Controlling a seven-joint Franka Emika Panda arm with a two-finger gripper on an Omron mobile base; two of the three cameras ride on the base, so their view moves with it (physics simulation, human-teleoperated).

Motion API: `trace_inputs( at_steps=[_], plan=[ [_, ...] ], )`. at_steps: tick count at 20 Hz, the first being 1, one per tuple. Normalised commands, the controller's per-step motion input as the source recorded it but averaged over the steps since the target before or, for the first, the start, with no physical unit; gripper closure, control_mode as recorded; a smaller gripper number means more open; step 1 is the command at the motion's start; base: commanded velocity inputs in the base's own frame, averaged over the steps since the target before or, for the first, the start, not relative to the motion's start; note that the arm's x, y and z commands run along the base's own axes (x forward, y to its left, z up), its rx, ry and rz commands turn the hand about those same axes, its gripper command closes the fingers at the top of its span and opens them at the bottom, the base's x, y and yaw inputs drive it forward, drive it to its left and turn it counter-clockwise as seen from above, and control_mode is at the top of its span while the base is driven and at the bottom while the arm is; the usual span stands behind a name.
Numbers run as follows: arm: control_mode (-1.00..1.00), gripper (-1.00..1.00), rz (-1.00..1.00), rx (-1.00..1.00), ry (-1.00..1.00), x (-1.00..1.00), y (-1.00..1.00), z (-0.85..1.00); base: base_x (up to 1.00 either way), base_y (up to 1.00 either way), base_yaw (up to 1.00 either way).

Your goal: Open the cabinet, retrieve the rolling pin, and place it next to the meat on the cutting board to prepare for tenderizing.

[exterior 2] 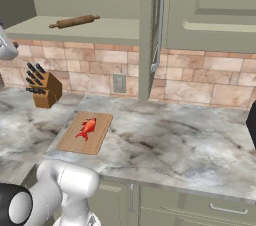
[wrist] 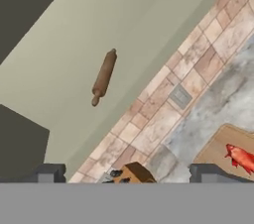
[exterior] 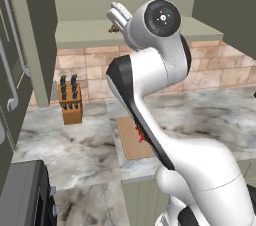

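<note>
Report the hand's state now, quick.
Hand: open, fingers spread wide, holding nothing; the rolling pin lies on the cabinet shelf, apart from it.

Even, diffuse rendered light, moderately bright; no single source evident. Soft dark shading lies on the grey-veined marble counter [exterior 2: 165, 140] and beside the tan wooden knife block [exterior: 70, 105]. The pale green cabinet interior [wrist: 74, 44] is flat-lit, with dark door panels at the hand view's corners. Mild gloss on the white robot arm [exterior: 200, 170]. All views soft, low-resolution, slightly blurred; no edge distortion.
</note>
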Motion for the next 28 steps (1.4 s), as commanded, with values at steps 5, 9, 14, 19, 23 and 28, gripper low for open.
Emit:
trace_inputs(
  at_steps=[5,9,14,19,23,28],
  plan=[
    [-1.0,-1.0,0.09,-0.11,0.0,0.28,-0.33,0.0,0.0,0.0,0.0],
    [-1.0,-1.0,0.08,-0.17,0.0,0.38,-0.13,0.0,0.0,0.0,0.0],
    [-1.0,-1.0,0.03,-0.21,-0.01,0.18,-0.09,0.0,0.0,0.0,0.0],
    [-1.0,-1.0,0.01,-0.05,0.01,0.19,-0.02,0.12,0.0,0.0,0.0],
    [-1.0,-1.0,0.0,0.0,0.04,0.49,0.0,0.09,0.0,0.0,0.0],
    [-1.0,-1.0,0.0,0.0,0.09,0.55,0.0,0.02,0.0,0.0,0.0]
  ],
)
